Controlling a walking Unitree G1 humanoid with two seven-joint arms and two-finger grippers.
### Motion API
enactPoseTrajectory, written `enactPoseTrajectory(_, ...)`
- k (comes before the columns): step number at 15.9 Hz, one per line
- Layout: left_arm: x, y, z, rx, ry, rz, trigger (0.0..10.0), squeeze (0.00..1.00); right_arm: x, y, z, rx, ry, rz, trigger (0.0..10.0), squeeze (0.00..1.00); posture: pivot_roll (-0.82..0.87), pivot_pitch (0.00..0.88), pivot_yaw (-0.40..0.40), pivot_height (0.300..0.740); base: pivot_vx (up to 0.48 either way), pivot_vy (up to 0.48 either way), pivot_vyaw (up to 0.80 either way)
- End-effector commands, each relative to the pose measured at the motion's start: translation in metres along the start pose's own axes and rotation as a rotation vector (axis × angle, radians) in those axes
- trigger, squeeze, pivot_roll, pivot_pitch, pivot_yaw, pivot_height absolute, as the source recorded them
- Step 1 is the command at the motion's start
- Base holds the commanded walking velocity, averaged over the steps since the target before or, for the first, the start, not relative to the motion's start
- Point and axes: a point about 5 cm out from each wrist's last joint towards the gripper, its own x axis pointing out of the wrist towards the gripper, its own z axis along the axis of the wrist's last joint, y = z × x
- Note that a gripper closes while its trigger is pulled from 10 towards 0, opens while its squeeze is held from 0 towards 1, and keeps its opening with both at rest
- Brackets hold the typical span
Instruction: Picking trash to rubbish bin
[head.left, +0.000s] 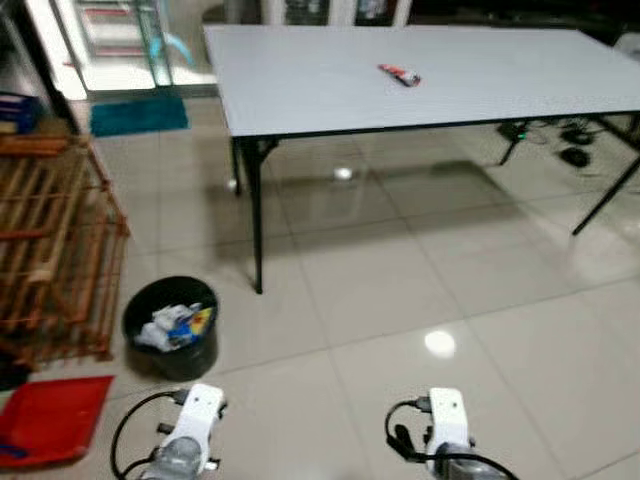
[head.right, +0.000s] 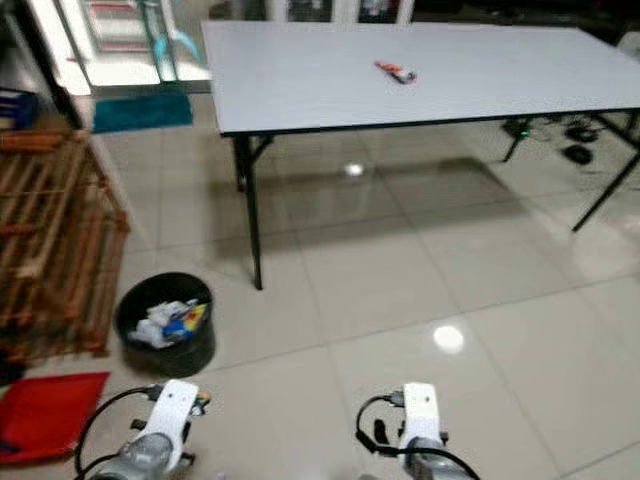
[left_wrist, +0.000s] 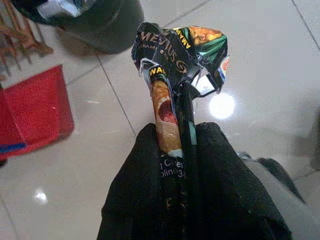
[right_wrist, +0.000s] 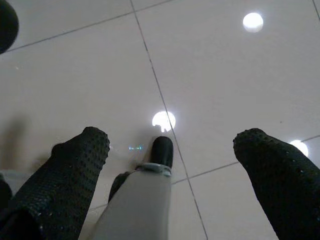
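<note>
Left gripper (left_wrist: 175, 100): fingers (left_wrist: 137, 185) clenched on a crumpled wrapper (left_wrist: 182, 50). A rolled section of the wrapper is pinched between the two black pads; its crushed, printed end projects past the fingertips. In the left wrist view the wrapper hangs above bare floor tile (left_wrist: 260, 60), with the bin visible beyond it and a red tray (left_wrist: 32, 112) off to one side.

Right gripper (right_wrist: 167, 145): released, fingers (right_wrist: 75, 170) spread wide apart, nothing between them. It points down at the tile, clear of all objects.

Containers:
- Bin (head.left: 171, 327): round, black, upright on the floor, just beside the near-left table leg (head.left: 256, 215). It holds crumpled white paper and a piece of blue-and-yellow packaging, filling it to below rim level.
- Red tray (head.left: 55, 418): flat on the floor at the robot's left, near the bin. It holds a blue strip-like item.
- Wooden rack (head.left: 55, 245): stands on the floor behind the tray and beside the bin.

Other trash: a small red item (head.left: 399, 74) lies on the grey table (head.left: 300, 90), near the middle of the top, well apart from both grippers.

Arm pose: both arms are held low at the bottom of the head views, wrists (head.left: 195, 410) level with each other and angled downward. The left wrist sits near the bin, to its right and closer to the robot; the right wrist (head.left: 447, 415) is over open floor, well apart from the bin.
</note>
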Motion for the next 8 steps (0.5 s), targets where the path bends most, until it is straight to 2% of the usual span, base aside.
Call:
enactPoseTrajectory(1,-0.0004,-0.0045,-0.0031,0.010,0.011,-0.005,10.0,0.00,-0.0003,-0.0010,-0.0016,0.003,0.006,-0.005,10.0,0.00,-0.06,0.061,-0.086,0.740,0.000,0.000,0.00)
enactPoseTrajectory(4,-0.0004,-0.0045,-0.0002,0.004,-0.013,-0.007,10.0,0.00,0.0000,-0.0009,0.0022,0.041,-0.020,-0.002,10.0,0.00,-0.06,0.063,-0.085,0.740,0.000,0.000,0.00)
enactPoseTrajectory(5,-0.0001,-0.0043,0.0033,-0.007,-0.027,-0.008,10.0,0.00,0.0002,-0.0014,0.0035,0.000,-0.017,-0.007,10.0,0.00,-0.06,0.061,-0.084,0.740,0.000,0.000,0.00)
enactPoseTrajectory(6,0.0000,-0.0043,0.0039,-0.003,-0.026,-0.008,10.0,0.00,0.0002,-0.0012,0.0035,0.001,-0.016,-0.004,10.0,0.00,-0.06,0.062,-0.084,0.740,0.000,0.000,0.00)
enactPoseTrajectory(8,0.0001,-0.0040,0.0028,0.009,-0.012,-0.004,10.0,0.00,0.0000,-0.0008,0.0005,-0.019,0.000,-0.006,10.0,0.00,-0.06,0.063,-0.084,0.740,0.000,0.000,0.64)
